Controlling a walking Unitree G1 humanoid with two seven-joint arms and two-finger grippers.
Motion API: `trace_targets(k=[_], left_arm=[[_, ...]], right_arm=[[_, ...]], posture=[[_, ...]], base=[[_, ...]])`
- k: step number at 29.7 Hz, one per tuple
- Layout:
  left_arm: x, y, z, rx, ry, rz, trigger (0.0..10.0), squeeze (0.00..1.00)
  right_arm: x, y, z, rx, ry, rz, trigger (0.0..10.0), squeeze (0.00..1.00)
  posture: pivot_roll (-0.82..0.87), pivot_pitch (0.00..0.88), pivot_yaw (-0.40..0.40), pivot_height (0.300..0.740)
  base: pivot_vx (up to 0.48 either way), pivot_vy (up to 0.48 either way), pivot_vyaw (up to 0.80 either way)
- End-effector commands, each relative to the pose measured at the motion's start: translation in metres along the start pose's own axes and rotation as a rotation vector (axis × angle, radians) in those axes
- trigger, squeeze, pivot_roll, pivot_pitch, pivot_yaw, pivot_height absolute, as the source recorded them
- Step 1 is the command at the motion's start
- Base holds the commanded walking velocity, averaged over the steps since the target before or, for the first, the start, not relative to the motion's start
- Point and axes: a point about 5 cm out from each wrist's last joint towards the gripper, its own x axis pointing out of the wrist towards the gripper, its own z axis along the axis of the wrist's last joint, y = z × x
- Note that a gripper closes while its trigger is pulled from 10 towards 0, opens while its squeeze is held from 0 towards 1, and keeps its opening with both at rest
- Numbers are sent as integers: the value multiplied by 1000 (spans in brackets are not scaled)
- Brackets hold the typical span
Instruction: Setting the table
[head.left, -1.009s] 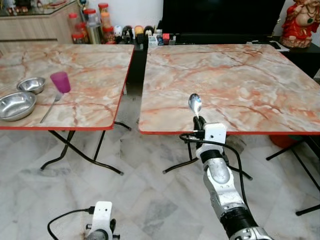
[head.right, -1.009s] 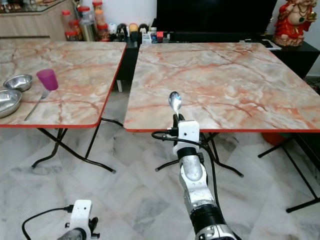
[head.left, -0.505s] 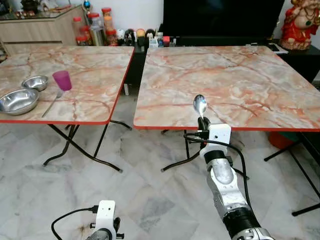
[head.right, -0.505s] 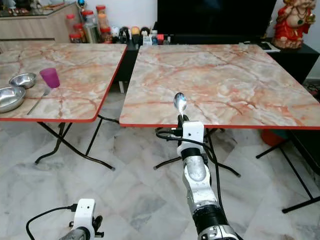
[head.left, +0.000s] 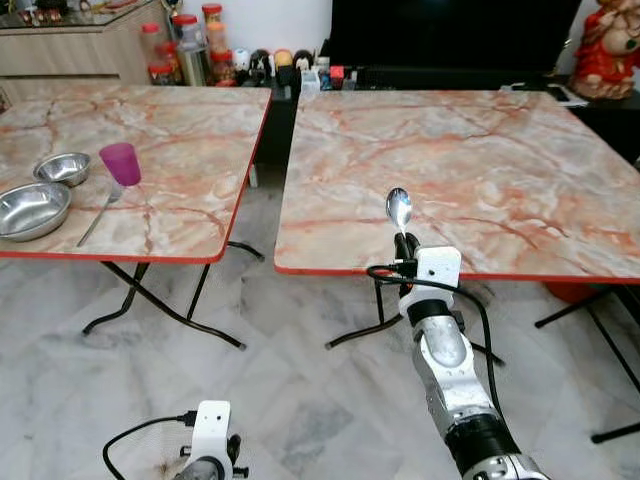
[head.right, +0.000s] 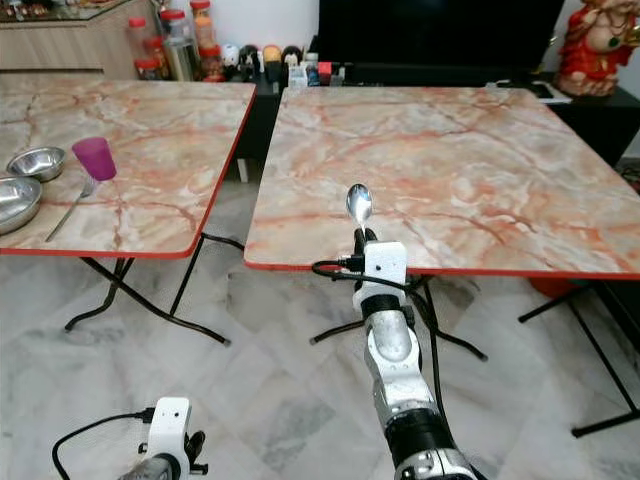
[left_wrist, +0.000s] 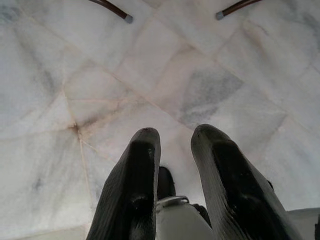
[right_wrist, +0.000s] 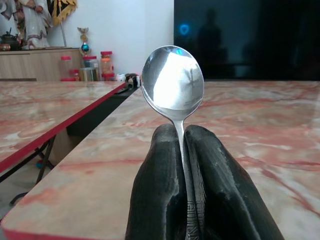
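The right tool (head.left: 401, 240) pinches a polished steel spoon (head.left: 399, 209) by its thin handle, bowl up and upright, over the near edge of the right worktop (head.left: 470, 170) — a square slab of pinkish marble pattern with a red rim on black folding legs. The spoon's oval bowl mirrors the room. The left tool (left_wrist: 175, 165) hangs low over the floor (head.left: 300, 390), its two blunt black fingers (left_wrist: 137, 185) a little apart and holding nothing. On the left worktop (head.left: 190, 140), of the same marbled finish, stand two round steel bowls (head.left: 32, 208), a magenta cup (head.left: 121, 163) and a fork (head.left: 98, 213) beside it. The floor is pale veined marble tile. Behind are jars (head.left: 185, 45), a dark screen (head.left: 450, 35) and a red figurine (head.left: 605, 50).
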Motion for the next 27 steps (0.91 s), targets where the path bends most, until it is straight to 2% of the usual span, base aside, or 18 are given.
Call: trace_targets(k=[1,27], left_arm=[[0,-1,0,-11,11,-3,10000,0],[1,-2,1,-4,11,-9,10000,0]], right_arm=[[1,-2,-1,2,11,-7,10000,0],[1,-6,-3,-3,21,-12,10000,0]], posture=[[-22,0,9,740],[-26,0,12,740]], base=[[330,0,0],[335,0,0]])
